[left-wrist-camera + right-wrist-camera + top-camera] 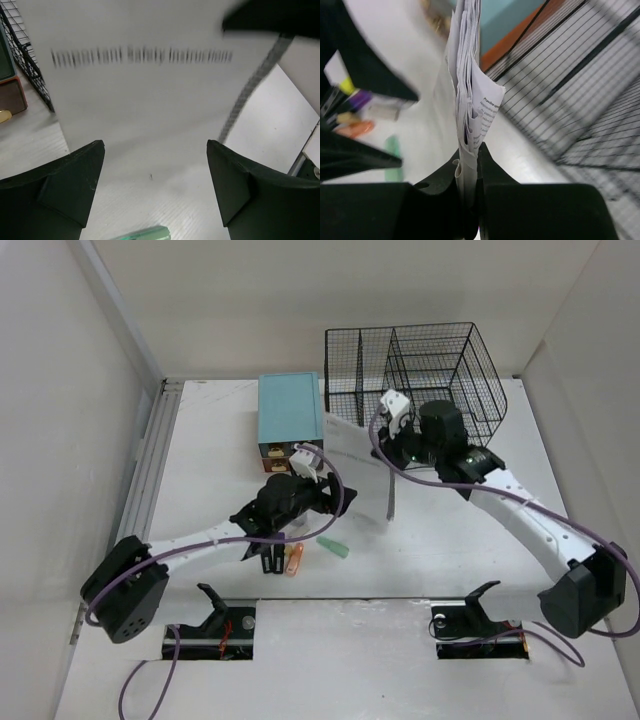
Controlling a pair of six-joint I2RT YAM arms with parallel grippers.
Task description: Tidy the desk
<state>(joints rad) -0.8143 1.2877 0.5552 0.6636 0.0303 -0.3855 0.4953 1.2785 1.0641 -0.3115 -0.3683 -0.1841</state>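
The right claw is closed on a sheaf of papers, which is gripped edge-on between its fingers. A wire rack is seen close beside it on its right. The left claw is spread wide and nothing is held in it. The printed face of the papers stands directly ahead of it, and a green item lies just beneath it. The tabletop is located below both claws.
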